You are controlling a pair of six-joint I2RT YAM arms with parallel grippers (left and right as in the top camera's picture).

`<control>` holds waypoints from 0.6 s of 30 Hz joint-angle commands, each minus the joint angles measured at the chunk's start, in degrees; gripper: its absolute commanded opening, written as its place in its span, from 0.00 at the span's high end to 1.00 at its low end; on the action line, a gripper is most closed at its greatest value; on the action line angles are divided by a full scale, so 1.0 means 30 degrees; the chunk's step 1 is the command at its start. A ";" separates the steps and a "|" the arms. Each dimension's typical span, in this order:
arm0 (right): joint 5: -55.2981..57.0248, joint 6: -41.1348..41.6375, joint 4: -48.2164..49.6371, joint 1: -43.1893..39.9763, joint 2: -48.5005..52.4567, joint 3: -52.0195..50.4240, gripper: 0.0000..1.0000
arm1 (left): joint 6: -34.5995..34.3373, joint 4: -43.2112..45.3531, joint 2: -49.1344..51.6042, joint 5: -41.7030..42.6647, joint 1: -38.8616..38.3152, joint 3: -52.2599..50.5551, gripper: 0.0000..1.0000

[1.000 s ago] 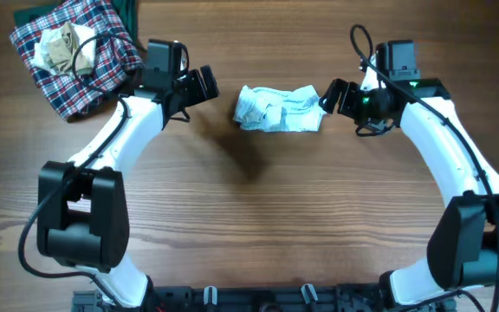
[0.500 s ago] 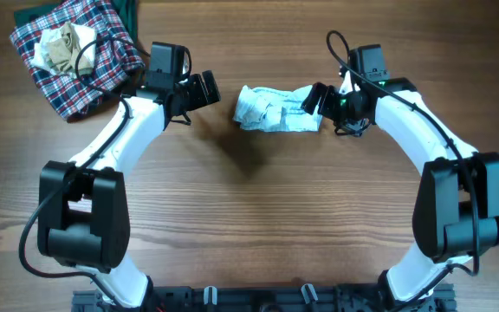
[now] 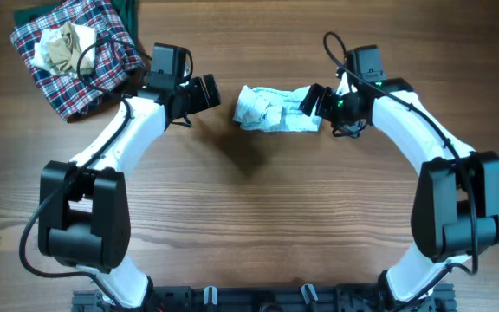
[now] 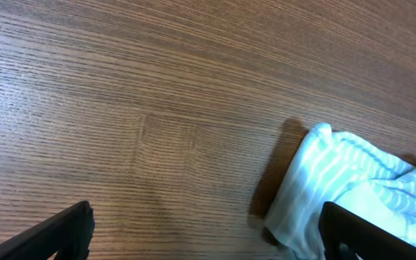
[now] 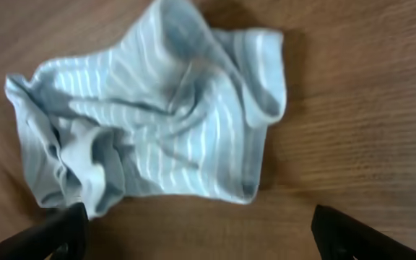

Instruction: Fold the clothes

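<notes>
A crumpled light-blue striped garment (image 3: 275,108) lies on the wooden table between my two grippers. My left gripper (image 3: 204,92) is open and empty just left of it; the garment's left end (image 4: 345,188) shows in the left wrist view near one fingertip (image 4: 370,235). My right gripper (image 3: 312,99) is open at the garment's right end, its fingers spread wide. In the right wrist view the whole garment (image 5: 157,115) lies ahead, one fingertip (image 5: 53,235) hovering near its lower left corner.
A pile of clothes lies at the back left corner: a red-and-blue plaid shirt (image 3: 102,65) with a beige cloth (image 3: 63,45) on it and a dark green piece (image 3: 126,13) behind. Both arm bases stand at the table's front edge.
My right gripper has moved left from beside the garment up to its right end. My left gripper has barely shifted. The garment has not moved.
</notes>
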 commanded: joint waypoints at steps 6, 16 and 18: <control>-0.0168 -0.0532 0.0233 0.0189 0.1486 -0.0087 0.00 | -0.0262 -0.0015 0.0117 0.0306 -0.0087 -0.0168 0.00; -0.1494 -0.0583 0.2142 0.0197 0.2681 -0.0087 0.01 | -0.0270 0.0000 0.0153 0.0306 -0.0087 -0.0168 0.00; -0.1676 -0.0372 0.2477 0.0197 0.2681 -0.0087 0.06 | -0.0270 -0.0007 0.0153 0.0306 -0.0087 -0.0168 0.00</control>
